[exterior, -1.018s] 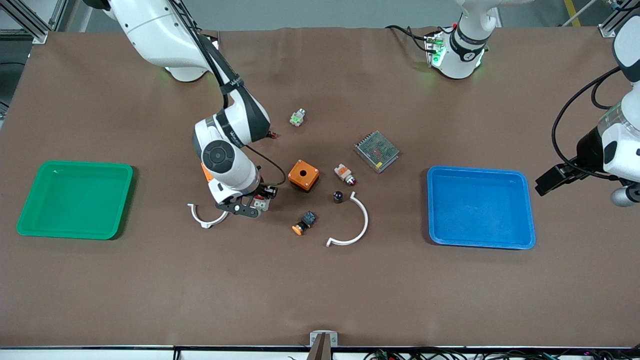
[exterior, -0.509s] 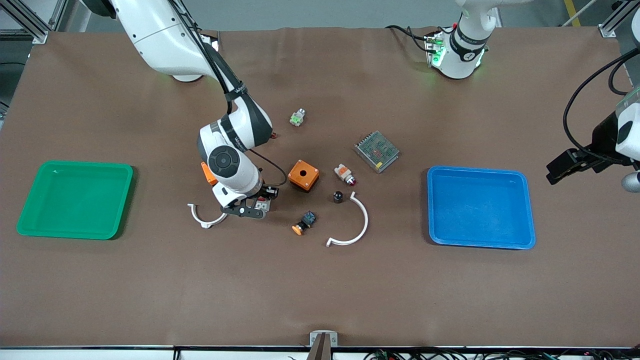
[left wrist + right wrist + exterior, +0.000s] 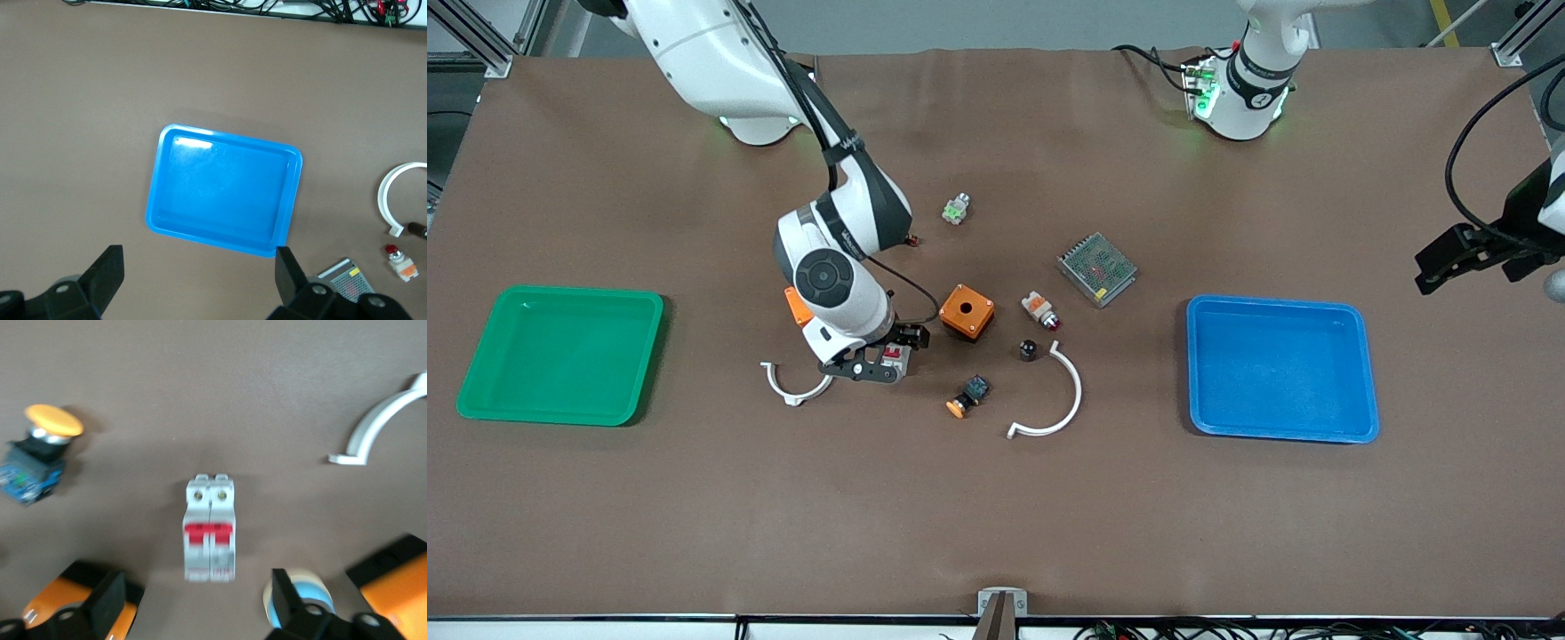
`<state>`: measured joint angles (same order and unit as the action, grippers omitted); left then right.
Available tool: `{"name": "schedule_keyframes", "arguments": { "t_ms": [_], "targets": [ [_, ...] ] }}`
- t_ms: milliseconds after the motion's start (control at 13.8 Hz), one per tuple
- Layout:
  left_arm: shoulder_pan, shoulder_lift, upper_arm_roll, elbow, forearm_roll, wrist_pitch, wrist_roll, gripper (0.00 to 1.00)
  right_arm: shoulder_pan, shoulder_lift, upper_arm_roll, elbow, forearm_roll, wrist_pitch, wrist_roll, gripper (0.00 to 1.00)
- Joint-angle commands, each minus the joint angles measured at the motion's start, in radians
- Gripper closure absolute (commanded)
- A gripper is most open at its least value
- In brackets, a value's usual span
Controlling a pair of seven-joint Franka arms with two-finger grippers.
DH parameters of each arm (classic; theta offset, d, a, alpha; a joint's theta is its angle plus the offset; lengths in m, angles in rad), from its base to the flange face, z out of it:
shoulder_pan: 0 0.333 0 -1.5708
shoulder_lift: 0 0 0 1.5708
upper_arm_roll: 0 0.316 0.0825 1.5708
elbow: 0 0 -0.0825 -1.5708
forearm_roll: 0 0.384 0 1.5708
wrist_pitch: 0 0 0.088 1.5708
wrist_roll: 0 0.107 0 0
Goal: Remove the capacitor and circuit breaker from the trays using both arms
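Observation:
The breaker (image 3: 892,356) (image 3: 210,528), a pale grey block with red levers, lies flat on the table near the middle. My right gripper (image 3: 886,356) (image 3: 197,603) hangs low over it, open, a finger at each side of its end and neither touching. Beside one fingertip stands a short cylinder with a pale round top (image 3: 299,595); the right arm hides it in the front view. My left gripper (image 3: 1472,258) (image 3: 198,280) is open and empty, high over the left arm's end of the table, past the blue tray (image 3: 1280,369) (image 3: 223,190).
A green tray (image 3: 560,354) sits at the right arm's end. Round the breaker lie an orange box (image 3: 966,311), a yellow-capped button (image 3: 967,396), a small black part (image 3: 1029,349), two white arcs (image 3: 791,384) (image 3: 1054,400), a white-and-orange part (image 3: 1040,309) and a mesh-covered unit (image 3: 1096,268).
My right gripper has gone from shut on the breaker to open, leaving it on the table. The left arm has drawn away toward its end of the table.

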<state>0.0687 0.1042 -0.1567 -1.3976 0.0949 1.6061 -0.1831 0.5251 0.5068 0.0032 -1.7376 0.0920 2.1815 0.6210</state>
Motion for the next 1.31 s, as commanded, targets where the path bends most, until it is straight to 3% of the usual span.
{"name": "schedule_keyframes", "arguments": {
  "t_ms": [0,73,291,582,800,1236],
  "targets": [
    [-0.096,-0.047,0.119,-0.043,-0.018,-0.02,0.048,0.0,0.01,-0.164,-0.011,-0.028,-0.044,-0.145,0.003,0.0],
    [-0.134,-0.055,0.159,-0.047,-0.02,-0.029,0.056,0.0,0.01,-0.218,-0.009,-0.028,-0.075,-0.214,0.002,0.0],
    [-0.144,-0.099,0.178,-0.081,-0.029,-0.04,0.079,0.0,-0.01,-0.379,-0.014,-0.025,-0.11,-0.38,-0.026,0.0],
    [-0.145,-0.129,0.23,-0.106,-0.08,-0.054,0.134,0.0,-0.163,-0.517,-0.015,-0.025,-0.11,-0.511,-0.217,0.0],
    [-0.153,-0.135,0.229,-0.106,-0.077,-0.069,0.133,0.0,-0.317,-0.566,-0.015,-0.014,-0.109,-0.542,-0.38,0.0],
    [-0.17,-0.149,0.226,-0.132,-0.073,-0.083,0.113,0.0,-0.568,-0.574,-0.026,0.033,-0.095,-0.558,-0.631,0.0]
  ]
}}
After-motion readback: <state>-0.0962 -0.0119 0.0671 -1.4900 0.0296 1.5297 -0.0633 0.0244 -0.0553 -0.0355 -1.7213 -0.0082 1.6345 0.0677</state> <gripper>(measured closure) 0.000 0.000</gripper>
